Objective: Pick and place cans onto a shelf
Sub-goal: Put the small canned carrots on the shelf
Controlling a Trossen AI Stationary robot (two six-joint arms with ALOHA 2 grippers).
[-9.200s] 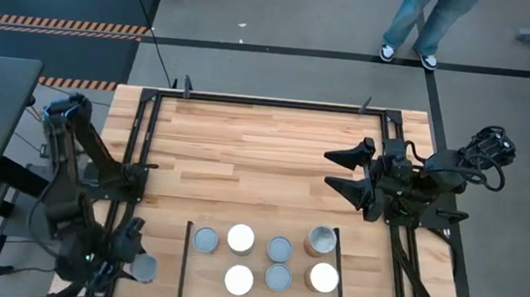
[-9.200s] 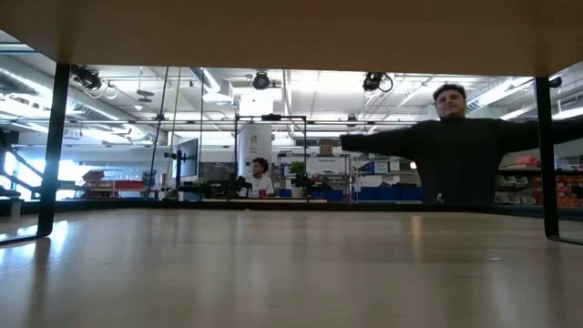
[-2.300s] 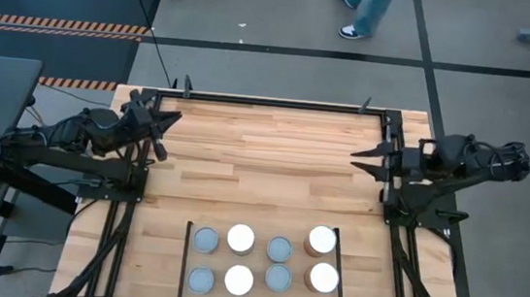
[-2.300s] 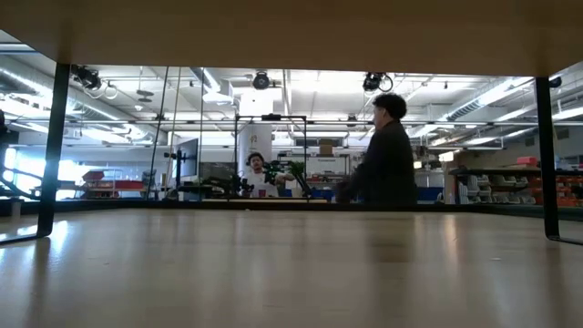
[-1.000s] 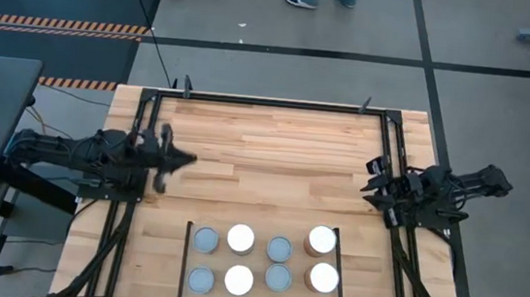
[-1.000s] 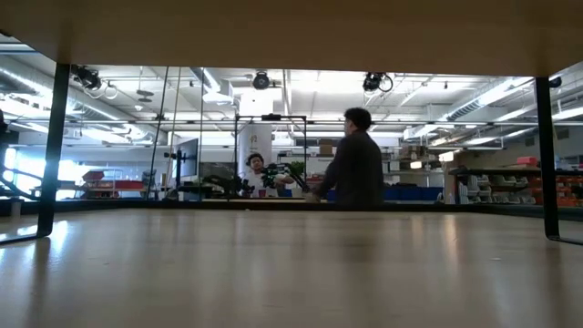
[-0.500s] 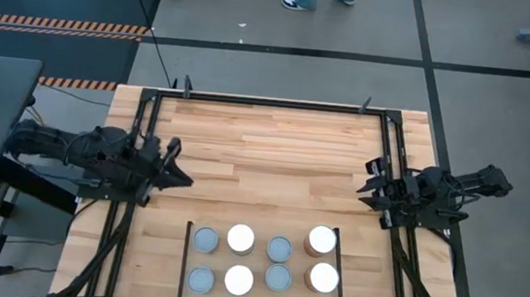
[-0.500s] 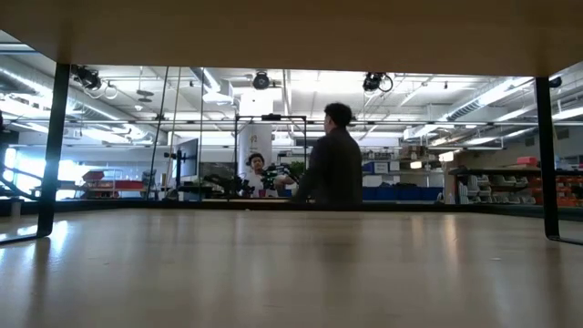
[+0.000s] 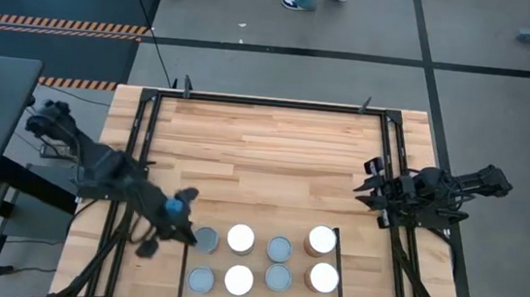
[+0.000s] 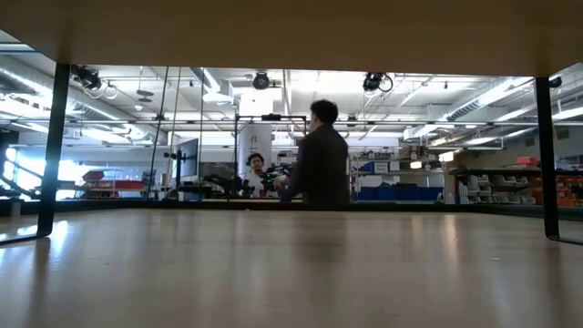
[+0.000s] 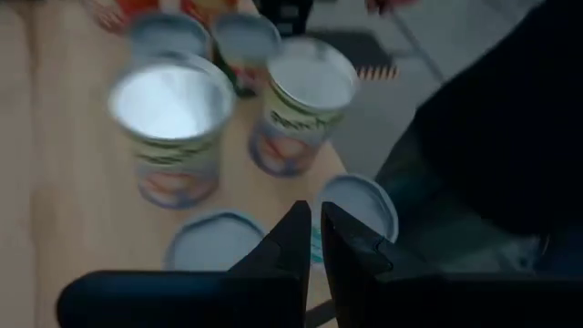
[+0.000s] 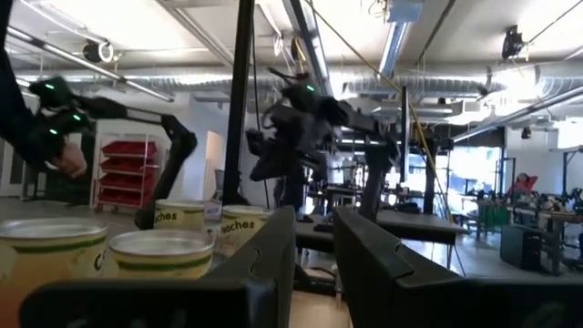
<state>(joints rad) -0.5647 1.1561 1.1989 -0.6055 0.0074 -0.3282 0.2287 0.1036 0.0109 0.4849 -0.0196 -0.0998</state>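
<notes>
Several cans stand upright on the light-wood shelf (image 9: 259, 263), between its black rails (image 9: 184, 258). Some have grey tops (image 9: 206, 238), some white tops (image 9: 240, 239). My left gripper (image 9: 178, 204) is shut and hovers just left of the shelf's left rail, beside the far-left grey-topped can. Its wrist view looks down past the shut fingertips (image 11: 314, 239) onto grey lids (image 11: 214, 244) and white-topped cans (image 11: 171, 102). My right gripper (image 9: 366, 186) waits slightly open at the table's right edge; its wrist view shows cans (image 12: 168, 248) ahead.
Black frame rails (image 9: 269, 101) run along the table's far, left and right edges. Bare wooden tabletop (image 9: 264, 158) lies between the arms, beyond the shelf. A person (image 10: 319, 164) walks in the room behind the table.
My left gripper has swung from the table's left edge toward the near edge and right, turning until it points at the shelf's left rail; it has shut. The cans have not moved. The person in the room has walked toward the left of the low view.
</notes>
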